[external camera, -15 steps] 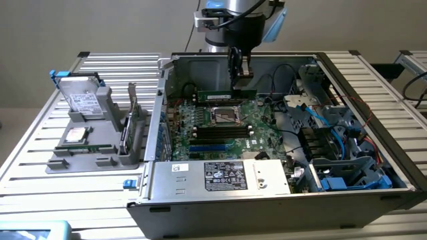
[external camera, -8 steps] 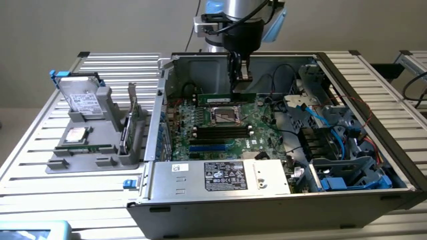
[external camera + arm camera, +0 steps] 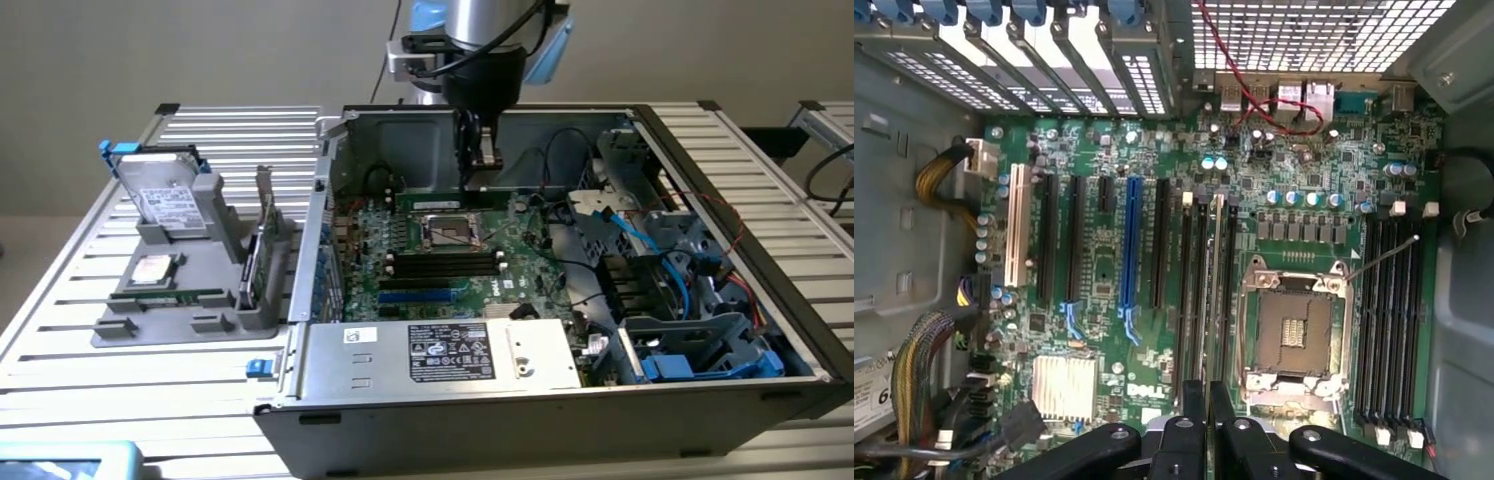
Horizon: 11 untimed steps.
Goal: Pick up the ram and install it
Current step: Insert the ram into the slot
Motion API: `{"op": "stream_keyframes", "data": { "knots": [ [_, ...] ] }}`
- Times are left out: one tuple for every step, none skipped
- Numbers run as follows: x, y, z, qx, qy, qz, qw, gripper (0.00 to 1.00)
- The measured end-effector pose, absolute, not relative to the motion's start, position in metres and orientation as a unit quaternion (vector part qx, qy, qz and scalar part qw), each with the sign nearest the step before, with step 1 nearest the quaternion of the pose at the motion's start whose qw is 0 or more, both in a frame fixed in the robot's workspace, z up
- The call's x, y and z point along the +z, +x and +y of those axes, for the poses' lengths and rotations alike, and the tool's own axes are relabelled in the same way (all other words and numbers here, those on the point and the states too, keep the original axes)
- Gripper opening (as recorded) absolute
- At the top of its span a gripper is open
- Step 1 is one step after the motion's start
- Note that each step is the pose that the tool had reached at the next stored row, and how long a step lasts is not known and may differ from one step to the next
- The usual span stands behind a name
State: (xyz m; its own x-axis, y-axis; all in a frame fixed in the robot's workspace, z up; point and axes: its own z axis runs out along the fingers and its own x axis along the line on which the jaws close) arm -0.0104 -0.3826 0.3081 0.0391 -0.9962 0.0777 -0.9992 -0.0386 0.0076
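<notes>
The long, thin green ram stick (image 3: 454,198) is gripped by the closed black claw (image 3: 478,183) above the green motherboard (image 3: 367,260), inside the open grey metal computer case (image 3: 534,430). Installation is judged in hand, not yet done; exact alignment with a narrow black memory slot (image 3: 441,262) is called for.

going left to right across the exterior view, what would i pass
hard drive → expansion card → ram held in the gripper → blue drive cage
</notes>
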Motion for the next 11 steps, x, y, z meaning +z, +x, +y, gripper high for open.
{"op": "stream_keyframes", "data": {
  "knots": [
    [0.306,-0.010,-0.383,0.025,0.720,-0.693,0.030,0.13],
    [0.305,-0.010,-0.383,0.025,0.720,-0.693,0.030,0.13],
    [0.303,-0.010,-0.383,0.025,0.720,-0.693,0.030,0.13],
    [0.301,-0.011,-0.383,0.025,0.720,-0.693,0.030,0.13],
    [0.299,-0.011,-0.383,0.025,0.720,-0.693,0.030,0.13],
    [0.298,-0.011,-0.383,0.025,0.720,-0.693,0.030,0.13],
    [0.297,-0.011,-0.383,0.025,0.720,-0.693,0.030,0.13],
    [0.295,-0.011,-0.383,0.025,0.720,-0.693,0.030,0.13],
    [0.294,-0.011,-0.383,0.025,0.720,-0.693,0.030,0.13],
    [0.293,-0.011,-0.383,0.025,0.720,-0.693,0.030,0.13],
    [0.292,-0.011,-0.383,0.025,0.720,-0.693,0.030,0.13]
  ]
}}
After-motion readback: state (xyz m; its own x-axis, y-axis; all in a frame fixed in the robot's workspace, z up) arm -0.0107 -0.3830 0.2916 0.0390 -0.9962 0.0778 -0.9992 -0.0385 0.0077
